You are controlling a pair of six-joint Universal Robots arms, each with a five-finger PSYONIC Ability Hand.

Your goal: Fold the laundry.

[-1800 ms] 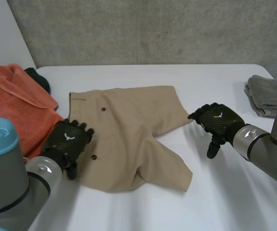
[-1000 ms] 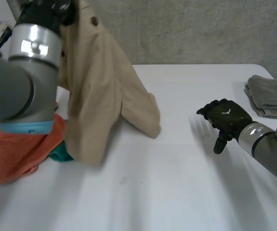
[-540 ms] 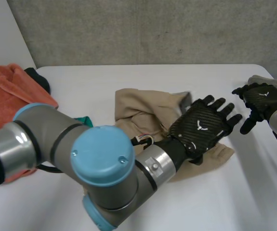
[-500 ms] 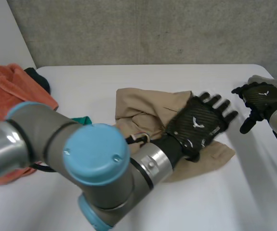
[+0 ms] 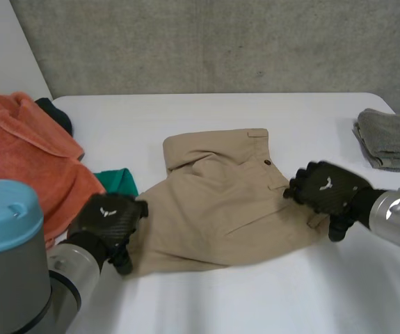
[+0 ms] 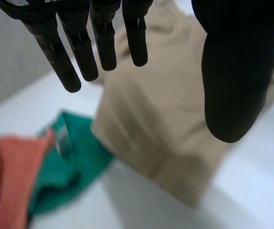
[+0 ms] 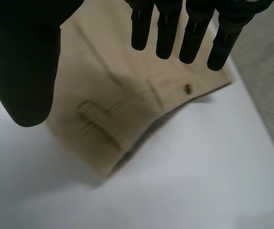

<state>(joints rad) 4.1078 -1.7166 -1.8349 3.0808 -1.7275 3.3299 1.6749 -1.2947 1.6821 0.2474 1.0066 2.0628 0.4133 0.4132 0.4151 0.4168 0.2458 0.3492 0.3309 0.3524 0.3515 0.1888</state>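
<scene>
The beige shorts (image 5: 220,188) lie in the middle of the white table (image 5: 255,299), folded over on themselves, with the waistband and a button toward the robot's right.

Left hand (image 5: 109,219): positioned at the near left corner of the shorts. In the left wrist view its fingers (image 6: 103,38) are straight and spread from the thumb, with nothing between them. It is not touching the fabric.

Right hand (image 5: 321,188): positioned at the waistband edge. In the right wrist view its fingers (image 7: 194,33) are straight, apart from the thumb, above a belt loop (image 7: 96,121).

A green cloth (image 5: 116,182) lies just beside the left edge of the shorts, partly under an orange towel (image 5: 29,156). A folded grey towel (image 5: 391,139) lies at the table's right edge, well apart.
</scene>
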